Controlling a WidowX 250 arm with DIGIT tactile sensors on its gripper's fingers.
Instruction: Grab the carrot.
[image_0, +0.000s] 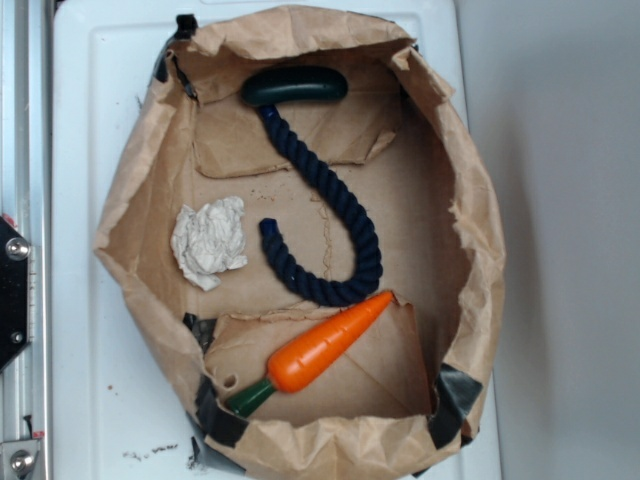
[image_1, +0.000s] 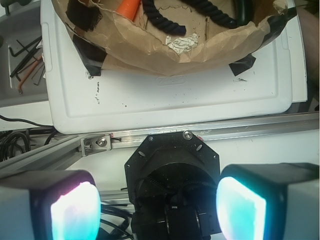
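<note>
Gripper (image_1: 159, 202) is wide open, holding nothing, parked well outside the paper bag (image_0: 470, 220). The carrot (image_0: 318, 350) lies inside by the rim, long axis diagonal, green stem toward the bag's corner.

In the wrist view, the pincer (image_1: 157, 202) is seen as two blocky fingers (image_1: 75, 210) with dark upper edges and pads glowing cyan, tinged pink at the rims. Between them a black octagonal mount (image_1: 172, 170) is shown, fastened by silver screws.
</note>
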